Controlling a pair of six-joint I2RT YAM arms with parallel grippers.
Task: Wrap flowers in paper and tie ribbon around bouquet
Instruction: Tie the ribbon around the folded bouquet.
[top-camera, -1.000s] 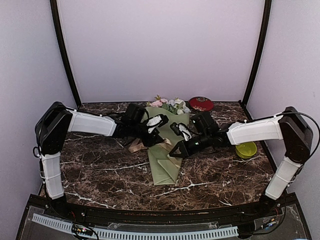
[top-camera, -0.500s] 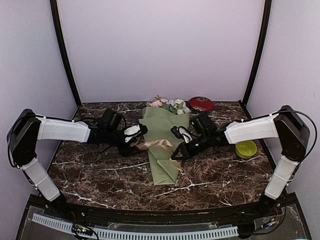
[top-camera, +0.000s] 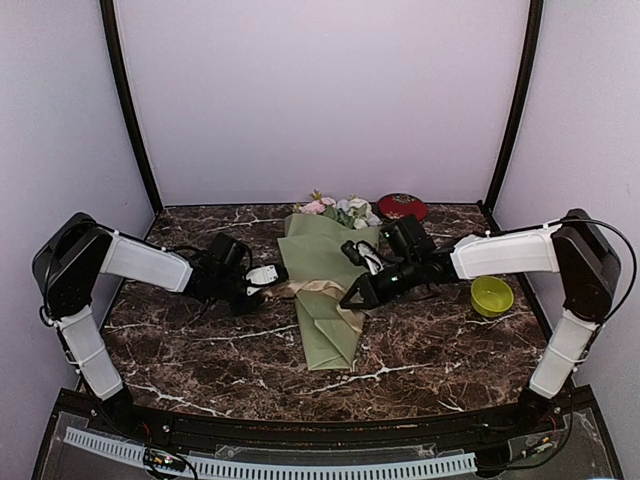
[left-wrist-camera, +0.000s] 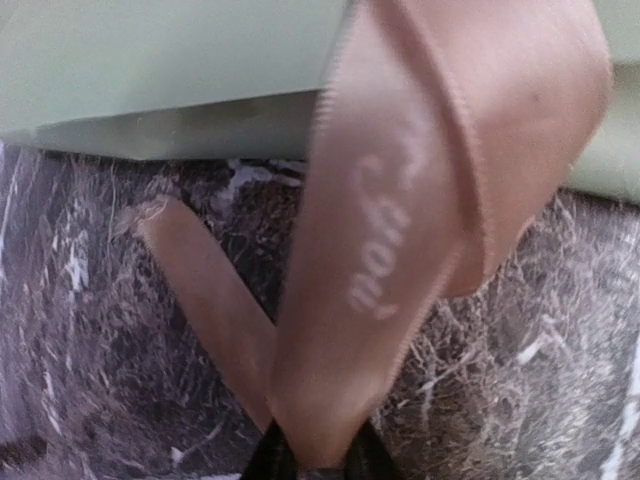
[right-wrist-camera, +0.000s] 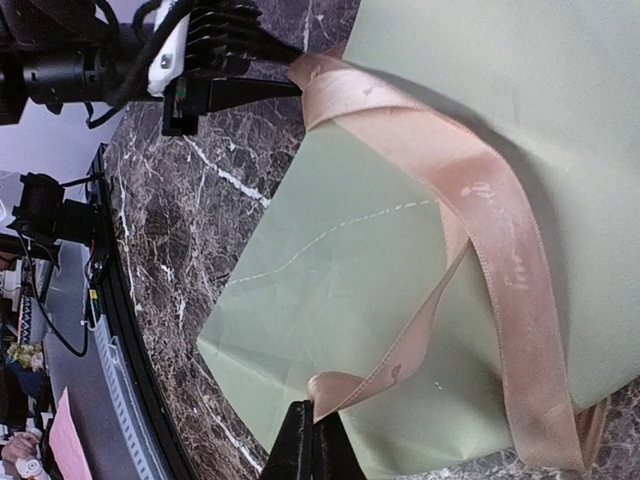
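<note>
While the bouquet (top-camera: 325, 325) is lying lengthwise in the middle of the dark marbled table (top-camera: 180, 350), its narrow end is pointing toward the arm bases and its flowers (top-camera: 338, 207) are showing at the far, wide end. Both arms are reaching in low from either side.

The left gripper (top-camera: 278, 282) is sitting just left of the green wrap, and its nearly closed fingertips are pinching a fold of the ribbon (top-camera: 312, 287). In its wrist view the tan band is rising out of the tips as a doubled loop and curving over the edge of the paper (left-wrist-camera: 170, 70). A loose tail is lying flat on the tabletop beside it, and faint lettering is showing on the band.

The right gripper (top-camera: 348, 302) is hovering or resting over the right side of the wrap, near its middle, with its fingers fully closed. Its wrist view is showing the curled end of the ribbon caught between the tips. From there a thin stretch of the band is running up across the green face of the bouquet and meeting a wider stretch that is leading toward the left gripper.

A red dish (top-camera: 402, 207) is sitting at the far edge just right of the flowers. A small yellow-green bowl (top-camera: 491, 296) is sitting near the right arm, well apart from the bouquet.
</note>
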